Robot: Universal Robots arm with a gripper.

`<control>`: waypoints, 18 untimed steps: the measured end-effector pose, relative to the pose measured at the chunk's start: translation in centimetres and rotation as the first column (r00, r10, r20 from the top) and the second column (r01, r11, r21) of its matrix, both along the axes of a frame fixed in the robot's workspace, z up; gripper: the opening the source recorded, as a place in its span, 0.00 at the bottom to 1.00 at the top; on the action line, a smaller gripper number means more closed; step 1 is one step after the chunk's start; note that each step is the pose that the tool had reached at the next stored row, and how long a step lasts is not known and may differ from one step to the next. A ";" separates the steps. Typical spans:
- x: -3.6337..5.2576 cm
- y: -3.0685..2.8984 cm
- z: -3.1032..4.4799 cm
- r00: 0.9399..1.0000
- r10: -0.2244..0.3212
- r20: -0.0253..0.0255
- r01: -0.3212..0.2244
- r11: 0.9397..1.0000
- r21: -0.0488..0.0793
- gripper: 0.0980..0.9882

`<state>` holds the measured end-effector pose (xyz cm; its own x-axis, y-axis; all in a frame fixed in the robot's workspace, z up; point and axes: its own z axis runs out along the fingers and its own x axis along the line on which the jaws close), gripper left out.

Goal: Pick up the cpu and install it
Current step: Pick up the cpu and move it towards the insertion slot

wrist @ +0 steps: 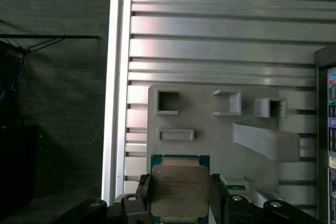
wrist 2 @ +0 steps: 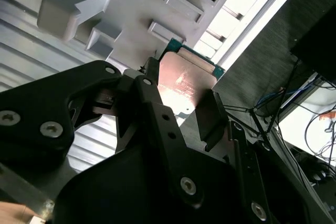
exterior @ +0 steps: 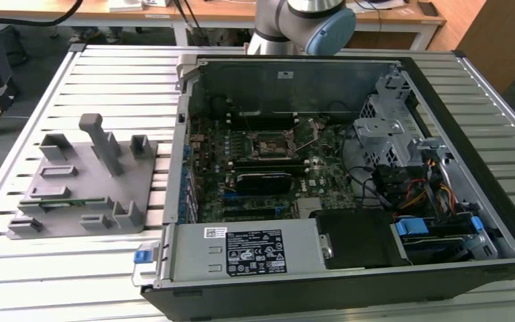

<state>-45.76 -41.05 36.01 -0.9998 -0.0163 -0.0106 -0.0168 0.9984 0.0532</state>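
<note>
Firmly, the cpu point(wrist: 179, 191) is clamped by the gripper point(wrist: 181, 182) above a grey fixture point(wrist: 210, 135), beside the open case point(exterior: 329, 295).

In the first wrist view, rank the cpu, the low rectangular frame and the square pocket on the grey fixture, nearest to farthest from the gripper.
1. The cpu, clamped in the gripper.
2. The low rectangular frame, just beyond the cpu.
3. The square pocket, beyond that frame.
</note>
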 end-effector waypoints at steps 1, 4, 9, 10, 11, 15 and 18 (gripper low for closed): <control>0.00 0.01 0.13 1.000 0.000 0.000 0.000 1.000 0.000 0.48; 0.00 0.02 0.56 1.000 0.000 0.000 0.000 1.000 0.000 0.48; 0.00 0.06 1.45 1.000 0.000 0.000 0.000 1.000 0.000 0.48; -0.01 0.06 1.64 1.000 0.000 0.000 0.000 1.000 0.000 0.48; 0.00 0.06 1.81 1.000 0.000 0.000 0.000 1.000 0.000 0.48; 0.00 0.07 2.30 1.000 0.000 0.000 0.000 1.000 0.000 0.48; 0.10 0.07 2.51 1.000 0.000 0.000 0.000 1.000 0.001 0.48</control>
